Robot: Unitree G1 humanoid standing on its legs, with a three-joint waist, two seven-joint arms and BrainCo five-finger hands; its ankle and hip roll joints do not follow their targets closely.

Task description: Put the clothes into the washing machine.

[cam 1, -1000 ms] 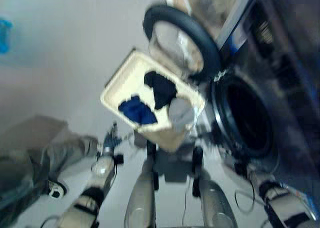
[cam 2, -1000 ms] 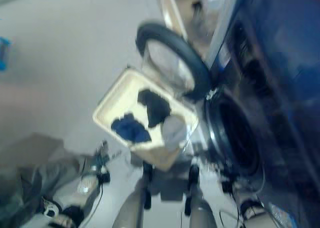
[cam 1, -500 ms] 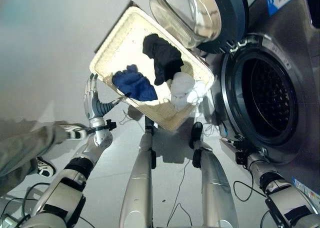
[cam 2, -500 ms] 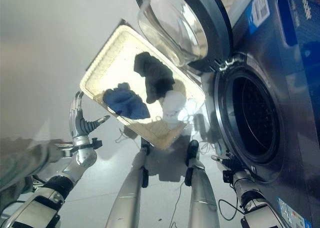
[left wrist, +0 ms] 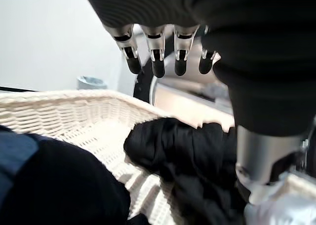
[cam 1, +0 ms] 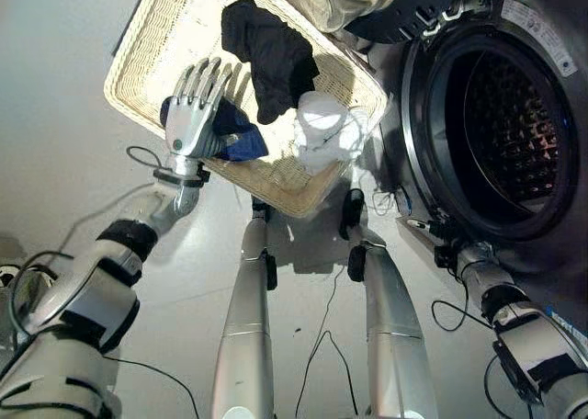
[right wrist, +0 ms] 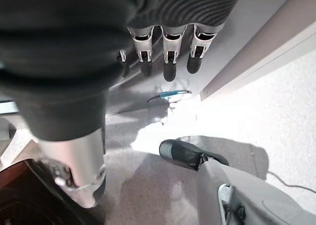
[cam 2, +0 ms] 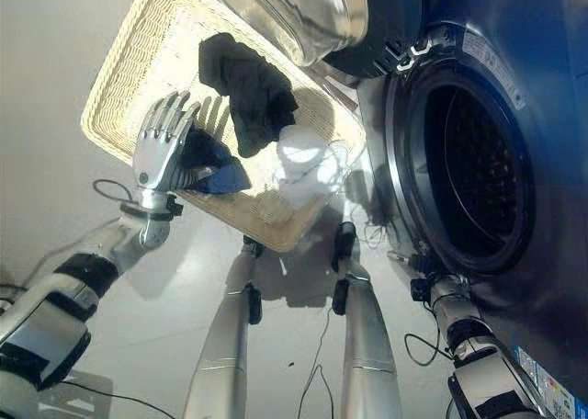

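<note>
The left hand [cam 1: 195, 116], fingers straight and spread and holding nothing, hovers directly over the blue cloth [cam 1: 237, 140] in the wicker basket [cam 1: 152, 33]. Just right of it lie the black cloth [cam 1: 268, 56] and the white cloth [cam 1: 323, 130]; the washing machine [cam 1: 501, 125] drum gapes farther right. The right hand [right wrist: 165, 42], fingers straight and empty, shows in its wrist view; the left is judged nearer.

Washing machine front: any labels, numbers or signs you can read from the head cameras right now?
White sticker on the washing machine, above the drum opening: print too small to read.
Blue label low on the machine's front: too small to read.
No other text.
</note>
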